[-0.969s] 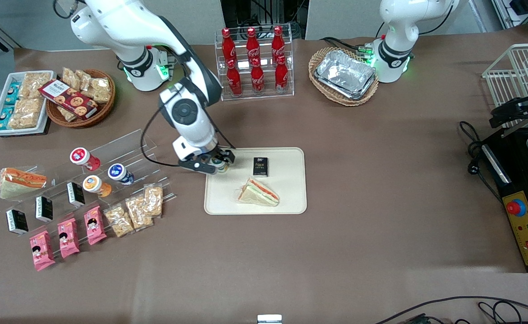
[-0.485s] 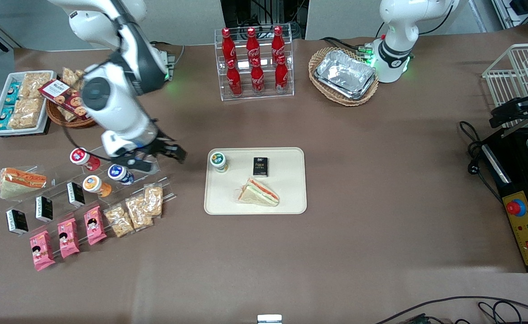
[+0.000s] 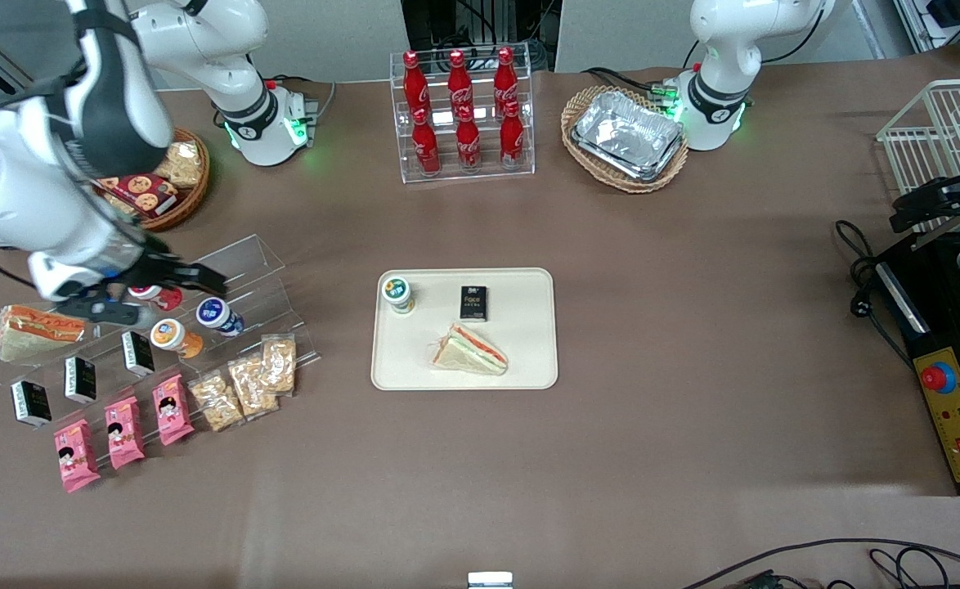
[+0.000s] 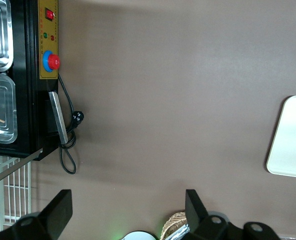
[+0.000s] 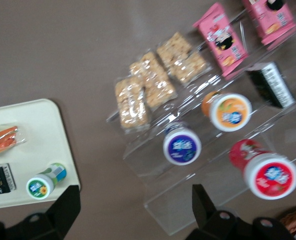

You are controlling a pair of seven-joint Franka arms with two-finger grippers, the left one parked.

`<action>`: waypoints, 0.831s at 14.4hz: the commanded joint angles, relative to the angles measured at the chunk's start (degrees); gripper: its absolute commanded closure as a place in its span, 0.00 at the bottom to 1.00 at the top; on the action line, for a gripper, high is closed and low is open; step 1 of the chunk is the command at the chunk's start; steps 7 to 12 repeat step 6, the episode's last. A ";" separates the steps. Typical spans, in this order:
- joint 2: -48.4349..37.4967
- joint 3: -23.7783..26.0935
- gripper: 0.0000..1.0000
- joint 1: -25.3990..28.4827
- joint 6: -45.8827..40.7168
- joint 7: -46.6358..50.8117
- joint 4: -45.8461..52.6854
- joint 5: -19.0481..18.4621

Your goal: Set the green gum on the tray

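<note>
The green gum [image 3: 399, 294] stands upright on the cream tray [image 3: 521, 360], in the tray's corner toward the working arm's end and farther from the front camera. It also shows in the right wrist view [image 5: 44, 182], on the tray [image 5: 35, 130]. My gripper [image 3: 180, 300] is open and empty. It hovers well away from the tray, over the clear step rack [image 3: 243, 262] toward the working arm's end of the table. In the right wrist view its fingers [image 5: 62, 207] stand wide apart over the rack's edge.
A wrapped sandwich [image 3: 470, 350] and a black box [image 3: 473, 303] also lie on the tray. The rack holds blue-lidded [image 3: 217, 315], orange-lidded [image 3: 172, 336] and red-lidded [image 5: 266, 172] bottles, black boxes, pink packs and snack bags. A cola rack [image 3: 462, 114] and a foil-tray basket [image 3: 625, 137] stand farther back.
The gripper let go of the green gum on the tray, then swung away toward the working arm's end, to above the step rack. The gum stays upright on the tray.
</note>
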 commanded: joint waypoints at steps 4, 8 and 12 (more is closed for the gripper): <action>2.25 0.58 0.00 -4.66 -8.27 -2.24 9.90 0.52; 2.69 0.58 0.00 -4.92 -8.36 -2.16 10.00 0.52; 2.69 0.58 0.00 -4.92 -8.36 -2.16 10.00 0.52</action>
